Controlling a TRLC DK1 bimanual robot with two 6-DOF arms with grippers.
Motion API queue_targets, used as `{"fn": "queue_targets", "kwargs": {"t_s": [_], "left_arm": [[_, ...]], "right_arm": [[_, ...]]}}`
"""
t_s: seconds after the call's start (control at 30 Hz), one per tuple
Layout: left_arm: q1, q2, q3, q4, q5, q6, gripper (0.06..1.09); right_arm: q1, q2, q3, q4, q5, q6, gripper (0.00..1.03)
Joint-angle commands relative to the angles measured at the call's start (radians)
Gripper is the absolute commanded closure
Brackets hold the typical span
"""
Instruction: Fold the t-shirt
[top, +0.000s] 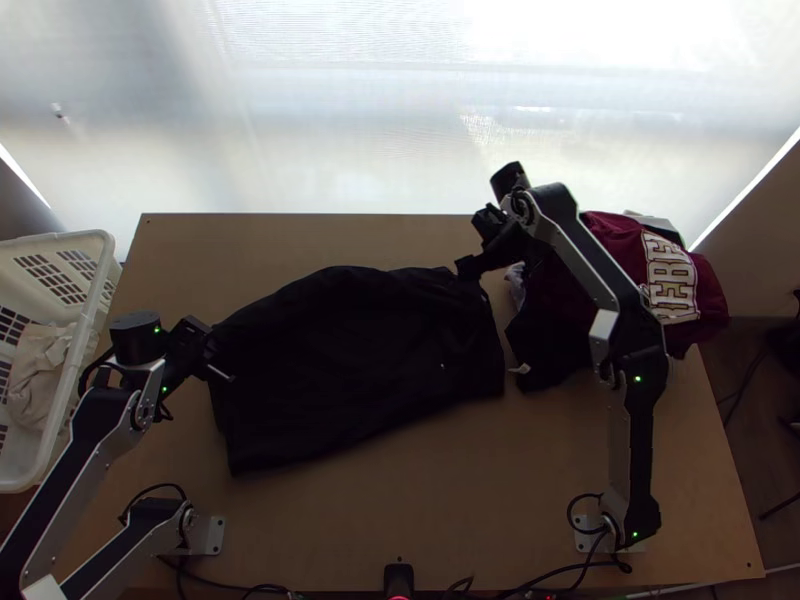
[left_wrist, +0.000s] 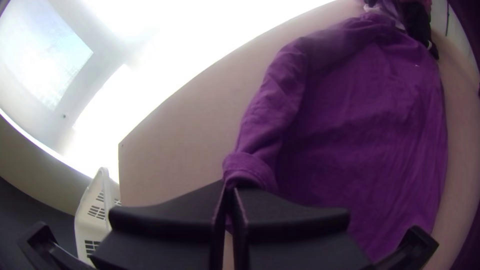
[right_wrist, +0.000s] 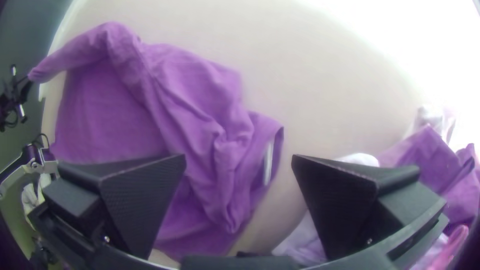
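Top view: left gripper (top: 214, 358) pinches the t-shirt (top: 350, 370) at its left end; right gripper (top: 479, 243) is wide open near its right end.

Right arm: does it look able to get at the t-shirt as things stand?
Likely yes: the right gripper is open by one end of the t-shirt, and nothing lies over the cloth there.

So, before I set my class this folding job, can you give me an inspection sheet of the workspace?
Surface: light wooden table
Job's things: dark shirt, laid out, wrinkled
Clutter: clothing pile at right, maroon piece included
Left gripper: jaws closed on a sleeve's end
Right gripper: jaws open, near the shirt's pile-side end
Cables: black cable looping by the left arm's base
Surroundings: white basket at left, pale cloth inside
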Motion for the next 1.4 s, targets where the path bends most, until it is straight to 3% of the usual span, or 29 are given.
{"fn": "queue_targets", "kwargs": {"t_s": [0.0, 0.2, 0.37, 0.43, 0.53, 0.57, 0.67, 0.8, 0.93, 1.03, 1.37], "left_arm": [[0.012, -0.016, -0.009, -0.004, 0.001, 0.044, 1.05], [0.038, -0.024, -0.009, -0.002, 0.001, 0.074, 1.05], [0.038, -0.027, -0.018, 0.001, 0.001, 0.076, 1.05], [0.038, -0.027, -0.020, 0.006, 0.001, 0.077, 1.05], [0.040, -0.033, -0.021, 0.006, 0.001, 0.080, 1.05], [0.042, -0.036, -0.023, 0.006, 0.001, 0.093, 1.05], [0.048, -0.053, -0.033, 0.004, 0.001, 0.116, 1.05], [0.049, -0.065, -0.040, 0.003, 0.001, 0.122, 1.05], [0.048, -0.068, -0.047, 0.003, 0.002, 0.123, 1.05], [0.048, -0.073, -0.052, 0.003, 0.002, 0.122, 1.05], [0.049, -0.078, -0.055, 0.003, 0.001, 0.126, 1.05]], "right_arm": [[0.059, 0.139, 0.142, -0.041, 0.001, 0.002, 0.05], [0.066, 0.197, 0.135, -0.043, 0.001, -0.013, 0.06], [0.062, 0.211, 0.134, -0.006, 0.002, -0.039, 0.16], [0.060, 0.213, 0.132, 0.022, 0.004, -0.042, 0.26], [0.057, 0.205, 0.137, 0.057, 0.004, -0.042, 0.48], [0.057, 0.200, 0.142, 0.060, 0.004, -0.042, 0.50], [0.062, 0.190, 0.149, 0.060, 0.004, -0.058, 0.49], [0.060, 0.170, 0.149, 0.048, 0.004, -0.053, 0.32], [0.059, 0.147, 0.149, 0.046, 0.004, -0.047, 0.30], [0.060, 0.144, 0.149, 0.046, 0.006, -0.045, 0.20], [0.066, 0.179, 0.154, 0.060, 0.006, -0.041, 0.20]]}}
